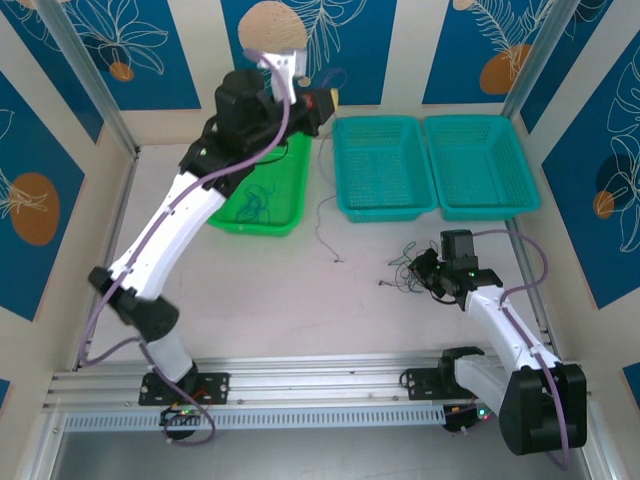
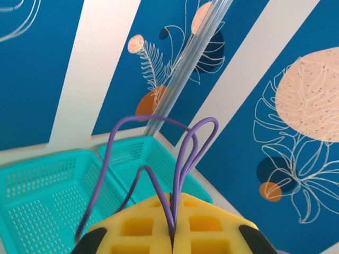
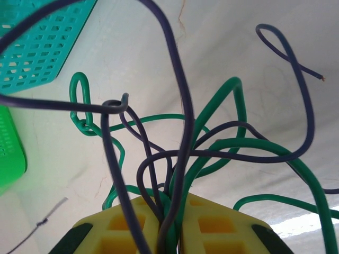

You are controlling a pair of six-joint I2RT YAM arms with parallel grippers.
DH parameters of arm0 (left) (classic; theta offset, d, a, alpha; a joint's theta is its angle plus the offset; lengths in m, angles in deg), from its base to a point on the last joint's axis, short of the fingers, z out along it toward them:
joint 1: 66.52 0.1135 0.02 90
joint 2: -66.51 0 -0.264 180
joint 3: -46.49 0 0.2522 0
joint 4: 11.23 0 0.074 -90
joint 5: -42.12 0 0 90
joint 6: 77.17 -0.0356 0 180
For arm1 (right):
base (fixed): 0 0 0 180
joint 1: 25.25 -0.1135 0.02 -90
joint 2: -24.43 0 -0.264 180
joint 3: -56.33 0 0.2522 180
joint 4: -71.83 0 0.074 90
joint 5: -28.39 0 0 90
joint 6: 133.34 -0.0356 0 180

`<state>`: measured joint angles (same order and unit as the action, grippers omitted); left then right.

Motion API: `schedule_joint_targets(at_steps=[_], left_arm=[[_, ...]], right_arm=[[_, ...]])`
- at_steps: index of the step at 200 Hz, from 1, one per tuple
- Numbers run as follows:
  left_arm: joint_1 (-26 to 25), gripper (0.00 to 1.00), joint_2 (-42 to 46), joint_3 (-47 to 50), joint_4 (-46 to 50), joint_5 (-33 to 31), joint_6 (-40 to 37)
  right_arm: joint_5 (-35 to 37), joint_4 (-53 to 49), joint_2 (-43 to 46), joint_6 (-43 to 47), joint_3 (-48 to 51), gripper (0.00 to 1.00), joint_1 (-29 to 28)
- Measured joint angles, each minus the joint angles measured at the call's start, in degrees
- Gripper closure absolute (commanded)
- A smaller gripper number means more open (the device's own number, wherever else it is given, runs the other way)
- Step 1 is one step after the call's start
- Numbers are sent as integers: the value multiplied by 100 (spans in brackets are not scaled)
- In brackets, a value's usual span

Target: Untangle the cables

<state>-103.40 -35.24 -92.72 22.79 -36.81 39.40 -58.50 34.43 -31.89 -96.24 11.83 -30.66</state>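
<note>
Yellow-padded right gripper [image 3: 169, 209] is clamped on the knot of thin curly green and dark-blue wires [image 3: 183, 153] at the white table [image 1: 300, 300], left gripper [image 2: 172, 209] pinches one purplish wire [image 2: 153, 117] aloft, a few sit in the green plastic basket [image 1: 288, 190], maybe halfway.

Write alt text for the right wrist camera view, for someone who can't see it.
The right gripper pinches a tangle of thin dark blue and green cables that loop up over the white table. A teal basket shows upper left, a green basket at the left edge.
</note>
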Motion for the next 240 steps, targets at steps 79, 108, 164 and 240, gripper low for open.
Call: schedule_joint_targets(at_steps=[79,108,164,240], left_arm=[[39,100,-3036,-5270,680,-435,-721],[50,100,-3615,-5302,334,-774,-925],[116,100,-5066,-5300,791,-966,-717],[-52,27,-6161,-5278,1471,-1010,-660]], right_arm=[[-13,4,26,24,2,84,0],[-11,-68,39,136,0,84,0],[0,-214,264,219,0,83,7],[2,-295,264,267,0,83,22]])
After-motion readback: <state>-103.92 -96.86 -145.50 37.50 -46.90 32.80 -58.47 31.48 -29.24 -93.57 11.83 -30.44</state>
